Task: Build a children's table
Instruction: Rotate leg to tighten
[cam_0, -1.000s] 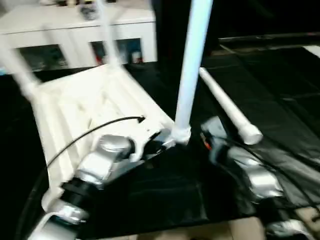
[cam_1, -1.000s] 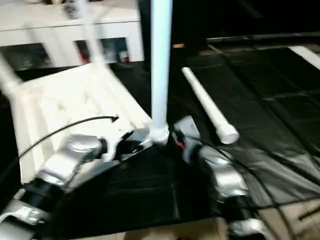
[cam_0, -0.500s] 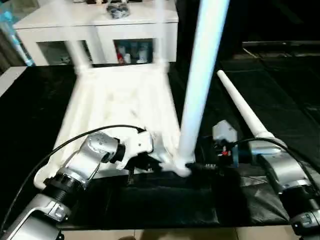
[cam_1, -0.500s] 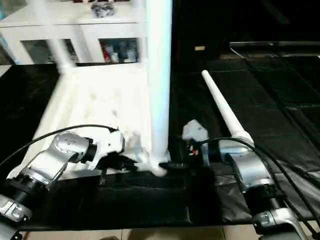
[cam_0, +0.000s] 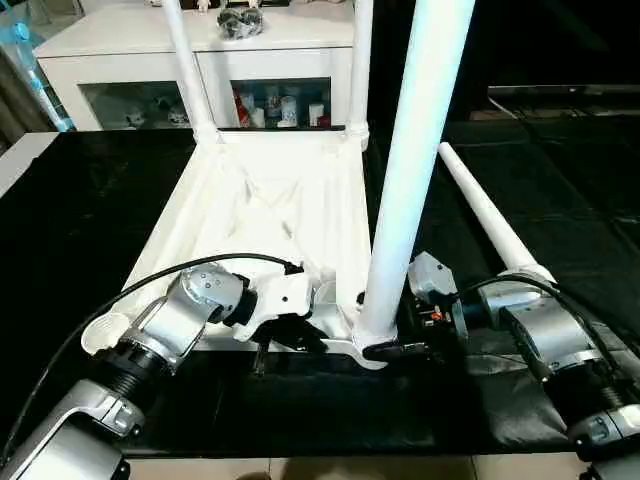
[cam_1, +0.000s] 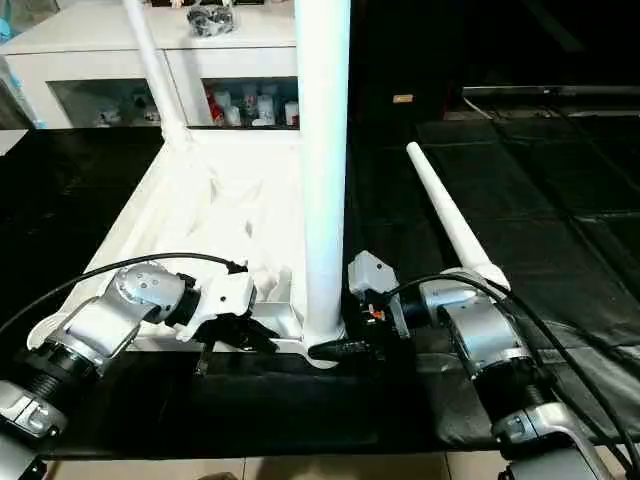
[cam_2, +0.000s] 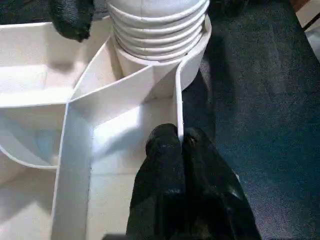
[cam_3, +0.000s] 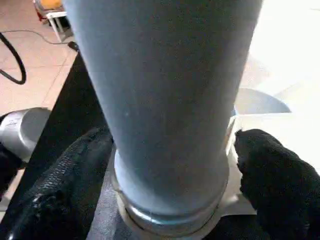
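The children's table top (cam_0: 260, 210) lies upside down on the black mat, ribs up. Two legs (cam_0: 185, 60) (cam_0: 360, 60) stand in its far corner sockets. A third leg (cam_0: 415, 150) stands upright in the near right socket. A loose leg (cam_0: 485, 215) lies on the mat to the right. My left gripper (cam_2: 177, 140) is shut on the top's thin rim wall, just beside that near right socket. My right gripper (cam_3: 170, 165) straddles the base of the upright leg, with one finger (cam_3: 270, 175) a sliver clear of it.
A white cabinet (cam_0: 130, 40) with glass doors stands behind the table top. The near left corner socket (cam_0: 103, 333) holds no leg. Black mat (cam_0: 560, 190) stretches to the right, and pale floor shows along the near edge.
The camera has swung and steadied. My right gripper has come in from the right to the foot of the upright leg. My left gripper keeps its hold on the rim.
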